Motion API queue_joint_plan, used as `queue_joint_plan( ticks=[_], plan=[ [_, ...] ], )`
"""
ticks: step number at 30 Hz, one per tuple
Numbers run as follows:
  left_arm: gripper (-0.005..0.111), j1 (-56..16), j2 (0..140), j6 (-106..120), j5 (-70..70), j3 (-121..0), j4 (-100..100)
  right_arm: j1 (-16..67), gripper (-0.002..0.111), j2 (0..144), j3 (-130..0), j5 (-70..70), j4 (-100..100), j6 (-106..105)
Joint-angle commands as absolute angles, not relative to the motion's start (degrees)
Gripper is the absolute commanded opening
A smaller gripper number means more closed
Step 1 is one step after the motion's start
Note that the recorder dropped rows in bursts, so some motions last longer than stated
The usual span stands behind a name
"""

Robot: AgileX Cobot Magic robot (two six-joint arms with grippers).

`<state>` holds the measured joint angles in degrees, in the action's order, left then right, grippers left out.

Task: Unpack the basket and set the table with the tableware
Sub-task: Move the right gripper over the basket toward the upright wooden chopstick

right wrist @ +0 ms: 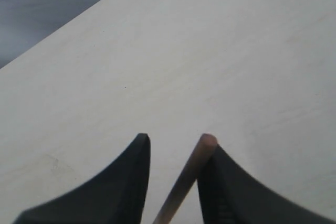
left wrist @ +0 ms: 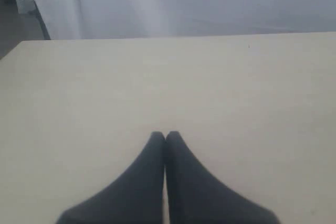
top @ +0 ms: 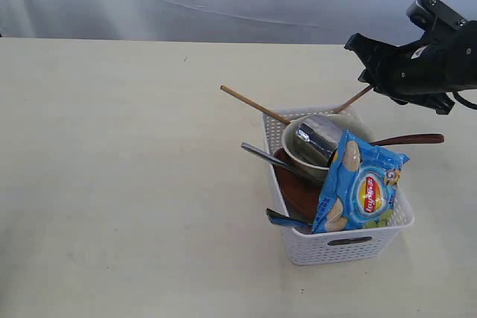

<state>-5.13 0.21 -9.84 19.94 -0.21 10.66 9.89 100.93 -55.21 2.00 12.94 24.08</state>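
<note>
- The right gripper [top: 363, 61] hangs at the upper right of the exterior frame, at the raised end of one chopstick [top: 355, 99] that leans out of the basket [top: 343, 247]. That high, free end looks like the easiest thing to take first.
- In the right wrist view its jaws stand apart around that chopstick [right wrist: 188, 179]. The wood lies against one finger and a gap shows at the other, so it is probably not clamped yet.
- The left gripper [left wrist: 165, 136] has its jaws together on nothing, parked over bare desk [left wrist: 236, 93].
- The basket sits lower right of centre, with nothing laid out yet.
- Count:
  - two chopsticks, the second [top: 253, 103] pointing to the upper left
  - one steel cup [top: 317, 139], tipped inside one white bowl [top: 291, 139]
  - one brown plate [top: 294, 188], propped beneath the bowl
  - one wooden spoon [top: 410, 139]
  - two steel handles [top: 268, 156]
  - one blue crisp packet [top: 361, 184]
</note>
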Motion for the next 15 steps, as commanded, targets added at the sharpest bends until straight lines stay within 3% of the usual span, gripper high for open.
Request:
queue_joint_plan(
  ticks=[1, 15],
  plan=[
    [0.000, -5.58, 0.00, -10.29, 19.66, 0.00, 10.27, 10.14, 0.030, 101.04, -55.57, 1.37, 13.09, 24.20],
    [0.000, -5.58, 0.00, -10.29, 19.66, 0.00, 10.27, 10.14, 0.030, 101.04, -55.57, 0.70, 13.09, 24.20]
  ],
)
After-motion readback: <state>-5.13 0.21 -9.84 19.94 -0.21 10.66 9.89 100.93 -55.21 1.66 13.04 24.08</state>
